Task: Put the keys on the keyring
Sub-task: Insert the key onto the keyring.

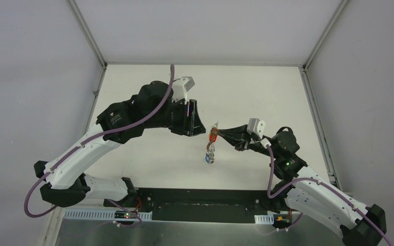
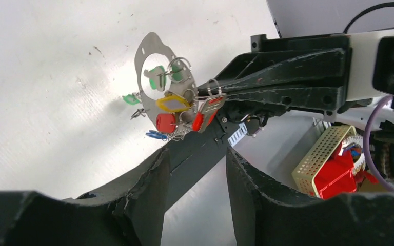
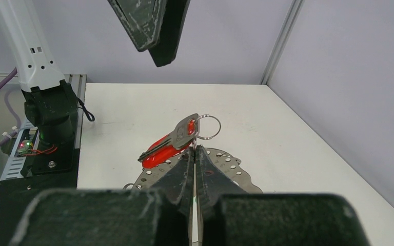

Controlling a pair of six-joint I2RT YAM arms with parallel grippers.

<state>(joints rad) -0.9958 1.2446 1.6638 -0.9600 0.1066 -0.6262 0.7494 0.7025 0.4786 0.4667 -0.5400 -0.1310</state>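
While I am watching from the overhead camera, the right gripper [image 3: 195, 154] is reaching toward the middle of the table [image 1: 143, 82] with its fingers pressed tight together. As far as I can make out, it is pinching a red-headed key [image 3: 166, 144] whose silver end is carrying a small wire ring [image 3: 209, 126]. The keyring [image 2: 154, 41] is hanging in the air from that same bunch, just under the right fingertips. In the left wrist view it is showing as a flat grey loop with an uneven edge. The other keys [image 2: 165, 122] are clustering against its lower edge, red and green heads among them, together with a yellow tag [image 2: 172, 104] and a blue piece [image 2: 156, 135]. I cannot tell which of them are threaded onto the loop. The left gripper [image 1: 200, 129] is hovering just to the left of the bunch, not touching it, with its fingers [image 2: 143, 195] standing apart and nothing between them. It is pointing right, toward the right fingertips. At the right edge of the left wrist view a yellow perforated basket [image 2: 318, 154] is sitting with red items inside.
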